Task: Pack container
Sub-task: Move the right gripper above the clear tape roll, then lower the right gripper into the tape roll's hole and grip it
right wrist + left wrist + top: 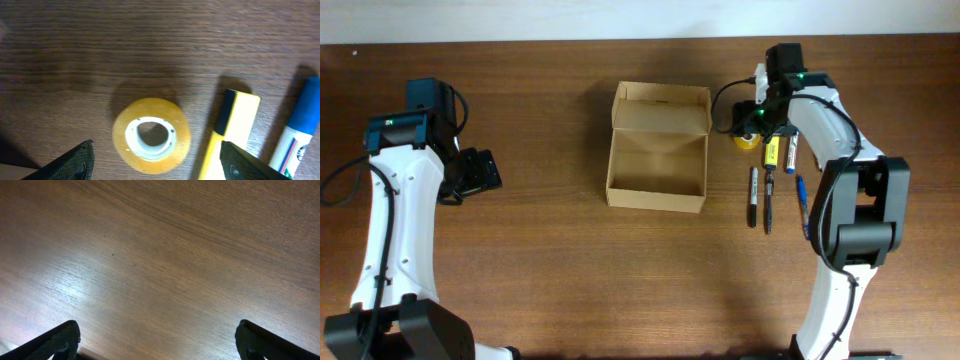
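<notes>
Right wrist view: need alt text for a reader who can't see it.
A round roll of yellow translucent tape with a white core lies flat on the dark wooden table, just ahead of the open right claw. Beside it lie a yellow-and-black highlighter pen and a blue-capped white marker.

Open container at centre — pens, perhaps a tape roll, rightward

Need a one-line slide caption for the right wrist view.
Open right gripper hovers over a yellow tape roll, beside a yellow highlighter and blue marker.

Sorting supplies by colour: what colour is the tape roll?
The tape roll is yellow with a white core; right wrist view.
</notes>
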Available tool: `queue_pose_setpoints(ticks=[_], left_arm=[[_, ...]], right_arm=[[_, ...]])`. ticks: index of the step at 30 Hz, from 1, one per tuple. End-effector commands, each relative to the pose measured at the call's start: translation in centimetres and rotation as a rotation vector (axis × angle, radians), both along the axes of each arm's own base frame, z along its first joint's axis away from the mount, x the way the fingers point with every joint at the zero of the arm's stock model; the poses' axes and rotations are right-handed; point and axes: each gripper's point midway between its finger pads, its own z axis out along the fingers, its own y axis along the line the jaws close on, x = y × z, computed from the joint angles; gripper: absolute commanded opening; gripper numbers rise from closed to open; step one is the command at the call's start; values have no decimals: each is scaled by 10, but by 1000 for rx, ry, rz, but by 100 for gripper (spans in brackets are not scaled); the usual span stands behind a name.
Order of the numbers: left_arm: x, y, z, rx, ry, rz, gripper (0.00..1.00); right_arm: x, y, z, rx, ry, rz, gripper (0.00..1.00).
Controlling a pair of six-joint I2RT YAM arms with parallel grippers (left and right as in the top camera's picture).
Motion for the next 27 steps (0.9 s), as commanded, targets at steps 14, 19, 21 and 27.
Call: queue_pose_setpoints(ticks=[14,19,21,27], left_arm=[[-2,0,7,-1,-24,-12,100],[-2,0,7,-1,-24,-12,100],[-2,0,7,-1,-24,-12,100],[-2,0,7,-1,-24,-12,100]], right_arm=[[0,-4,-18,39,41,-40,77],[0,-5,-19,40,42,-40,77],[-2,-1,-20,61,49,-34,77],[-1,7,-21,106,51,-21,78]])
